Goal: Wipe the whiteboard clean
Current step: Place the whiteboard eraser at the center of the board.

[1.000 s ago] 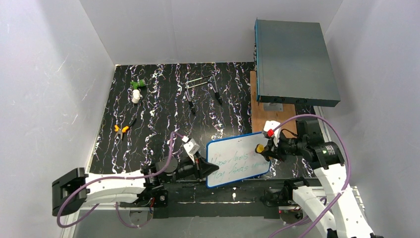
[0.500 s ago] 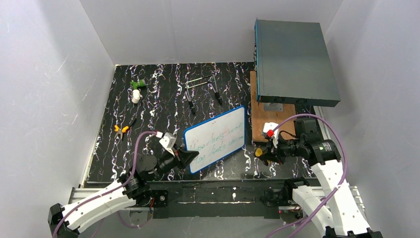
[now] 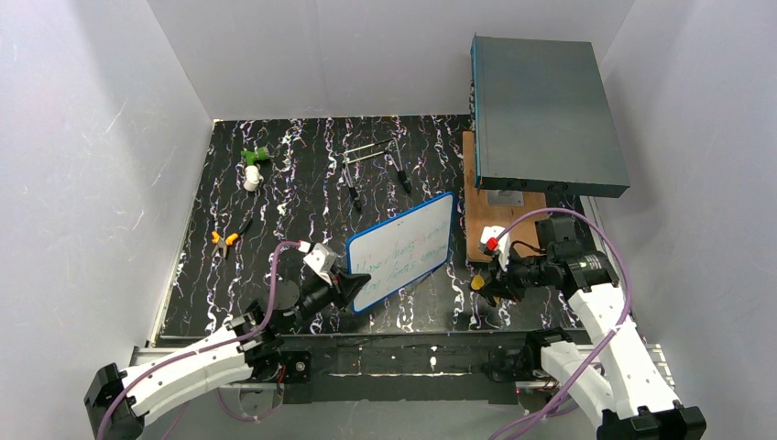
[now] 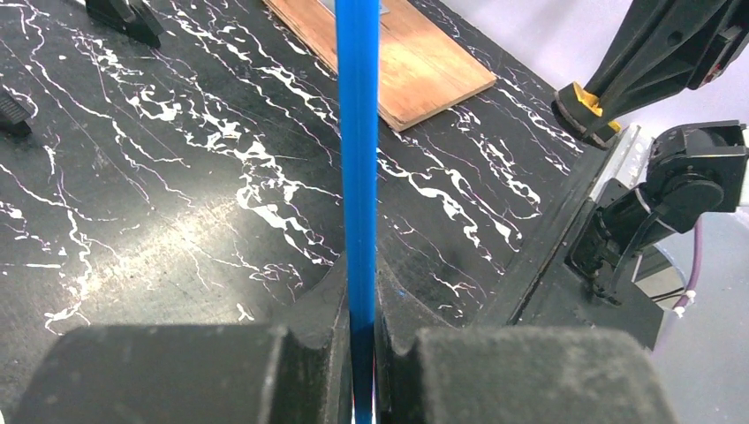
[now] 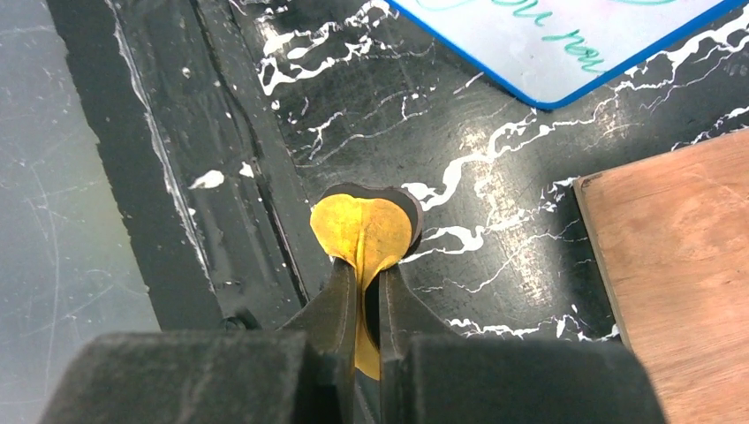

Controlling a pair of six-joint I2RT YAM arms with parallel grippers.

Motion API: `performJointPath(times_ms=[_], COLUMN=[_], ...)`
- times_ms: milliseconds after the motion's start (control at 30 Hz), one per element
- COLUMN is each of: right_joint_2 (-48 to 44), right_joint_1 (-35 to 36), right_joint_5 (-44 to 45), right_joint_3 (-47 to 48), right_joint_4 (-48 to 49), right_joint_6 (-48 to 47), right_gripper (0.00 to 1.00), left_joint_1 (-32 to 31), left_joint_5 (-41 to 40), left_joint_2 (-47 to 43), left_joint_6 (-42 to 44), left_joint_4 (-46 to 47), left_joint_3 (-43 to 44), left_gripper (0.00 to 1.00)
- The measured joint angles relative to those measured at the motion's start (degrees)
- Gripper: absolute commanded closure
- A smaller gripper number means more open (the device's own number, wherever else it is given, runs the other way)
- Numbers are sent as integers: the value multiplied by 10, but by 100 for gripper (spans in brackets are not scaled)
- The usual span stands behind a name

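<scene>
The whiteboard [image 3: 403, 250] has a blue frame and green and red handwriting. It is tilted up off the black marbled table. My left gripper [image 3: 349, 286] is shut on its lower left corner; the left wrist view shows the blue frame edge [image 4: 358, 159] clamped between the fingers. My right gripper [image 3: 484, 282] is shut on a round yellow and black eraser [image 5: 366, 231], to the right of the board and apart from it. The board's corner [image 5: 565, 49] shows at the top of the right wrist view.
A large grey-teal box [image 3: 545, 115] stands at the back right on a wooden board [image 3: 484, 225]. A green and white object [image 3: 253, 167], orange-handled pliers [image 3: 224, 238] and several black tools [image 3: 376, 170] lie on the far table. A black rail [image 3: 403, 353] runs along the near edge.
My left arm has swung the board left and up, away from the right gripper. The right gripper with the eraser has dropped slightly and stays right of the board.
</scene>
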Motion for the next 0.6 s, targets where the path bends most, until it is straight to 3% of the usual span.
performJointPath(times_ms=[167, 400, 600], right_joint_2=[26, 97, 205], right_joint_1=[38, 183, 222], right_joint_5=[50, 168, 245], right_joint_3=[-26, -75, -77], right_joint_4=[19, 92, 172], right_joint_6=[-23, -42, -30], right_gripper=[99, 99, 96], left_joint_1=[6, 17, 19], left_joint_5=[2, 0, 1], left_joint_2=[19, 21, 6], left_joint_6=[14, -26, -45], left_joint_4=[31, 115, 124], left_joint_3=[-3, -63, -80], left_gripper=[100, 100, 100])
